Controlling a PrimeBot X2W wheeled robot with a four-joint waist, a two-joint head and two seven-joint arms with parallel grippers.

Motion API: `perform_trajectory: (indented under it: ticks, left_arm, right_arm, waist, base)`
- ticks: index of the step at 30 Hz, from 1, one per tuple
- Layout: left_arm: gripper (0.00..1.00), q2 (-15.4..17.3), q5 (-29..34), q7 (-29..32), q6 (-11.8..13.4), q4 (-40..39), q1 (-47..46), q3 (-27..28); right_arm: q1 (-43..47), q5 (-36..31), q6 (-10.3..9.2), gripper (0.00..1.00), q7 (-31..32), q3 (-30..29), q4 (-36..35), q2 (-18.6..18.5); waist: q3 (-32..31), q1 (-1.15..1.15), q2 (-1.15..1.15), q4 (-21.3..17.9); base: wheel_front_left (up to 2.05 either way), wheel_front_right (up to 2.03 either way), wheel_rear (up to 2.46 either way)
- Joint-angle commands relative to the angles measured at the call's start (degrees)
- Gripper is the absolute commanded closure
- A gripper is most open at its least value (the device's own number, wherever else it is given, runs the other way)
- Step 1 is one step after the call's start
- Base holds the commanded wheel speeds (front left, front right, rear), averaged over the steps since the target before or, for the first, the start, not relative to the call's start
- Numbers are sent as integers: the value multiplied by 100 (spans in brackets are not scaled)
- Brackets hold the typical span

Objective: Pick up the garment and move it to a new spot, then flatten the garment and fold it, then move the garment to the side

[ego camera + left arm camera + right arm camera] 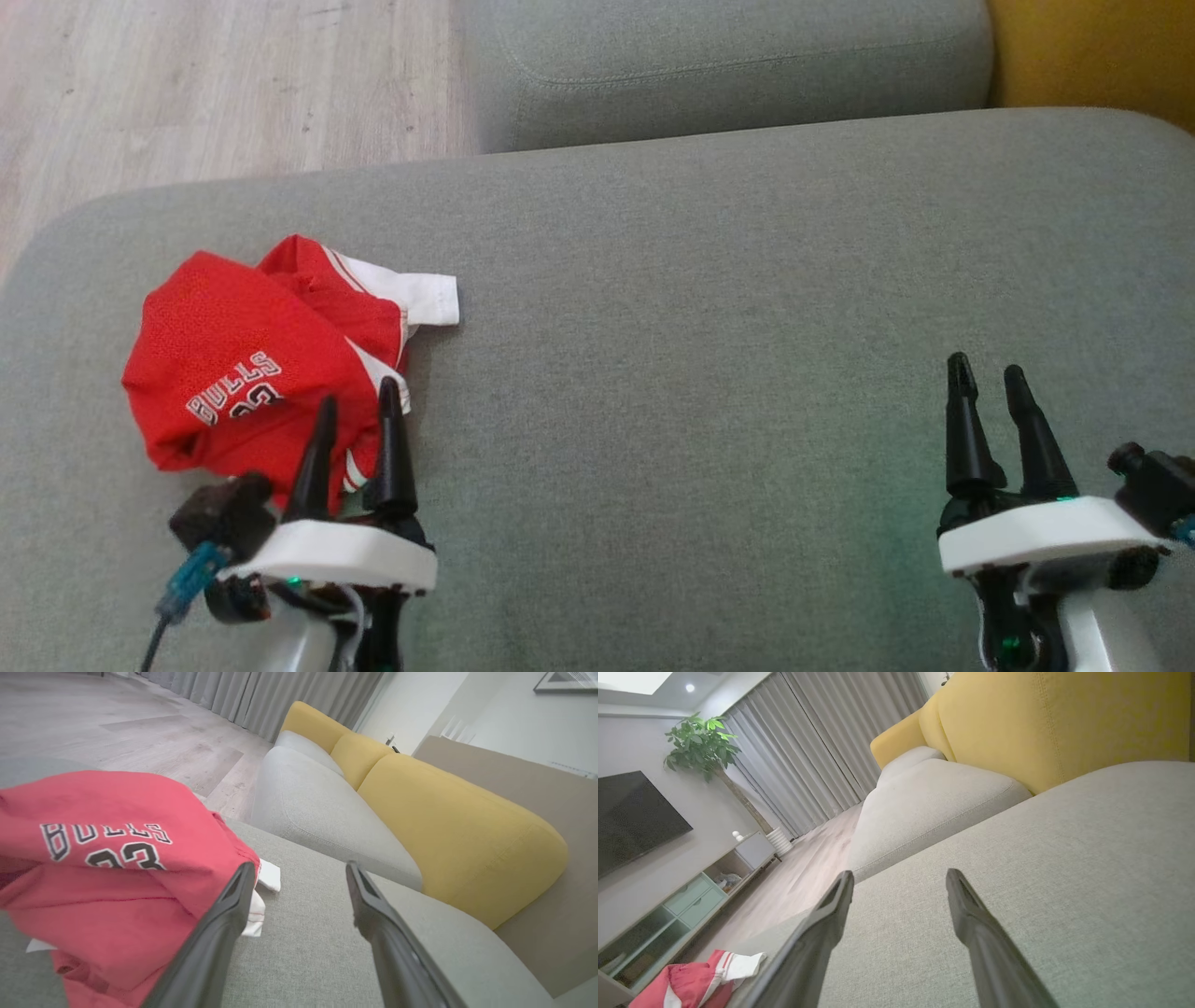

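1. You have one shirt (pixel 252 355). It is red with white trim and says BULLS, with a number under the word. It lies in a crumpled heap at the left of the head view, on the big grey seat (pixel 709 308).
2. You have two grippers, and each one has two dark fingers.
3. Your left gripper (pixel 358 392) is at the lower left of the head view, at the shirt's lower right edge. Its jaws are spread wide and hold nothing. In the left wrist view, grey seat shows between the two fingers (pixel 219 933). One finger sits in front of the shirt's white hem. You cannot tell if it touches.
4. Your right gripper (pixel 985 366) is at the lower right of the head view, well apart from the shirt. Its jaws are spread wide too and hold nothing. It is over bare seat.
5. The head view shows two grey seats: the big one, and a second seat (pixel 728 65) at the top. Pale wood floor (pixel 187 84) is at the upper left.
6. The left wrist view shows three yellow cushions (pixel 458 830) in a row on the right. A grey curtain (pixel 261 695) hangs at the top.
7. In the right wrist view the shirt is small, in the lower left corner. There is one TV (pixel 635 816) at the left, one plant (pixel 700 742) at the upper left and one low shelf (pixel 691 900) under the TV.
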Motion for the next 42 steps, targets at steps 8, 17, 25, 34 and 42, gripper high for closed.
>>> perform_trajectory:
  ticks: [8,17,25,34,42]
  left_arm:
    - [0,297,702,-209,312,22,-509,-388]
    - [0,492,1362,-360,666,177,-713,-903]
    - [0,531,1738,-494,908,315,-857,-1249]
    - [0,160,1373,-646,717,114,-553,-673]
    - [0,-119,1701,-780,322,377,-270,-165]
  right_arm:
    - [-264,-845,-3,0,-213,177,-352,-44]
    - [-253,-1673,-3,0,-365,301,-428,-48]
    - [-253,-2295,-3,0,-499,411,-479,-51]
    - [-165,-1797,-4,0,-652,299,-427,-55]
    - [-105,-1679,-4,0,-787,325,-175,-59]
  waist:
    - [40,0,0,-10]
    - [66,0,0,-7]
    - [63,0,0,10]
    - [29,0,0,51]
    - [3,0,0,23]
  base:
    - [0,0,0]
    - [0,0,0]
    - [0,0,0]
    - [0,0,0]
    - [0,0,0]
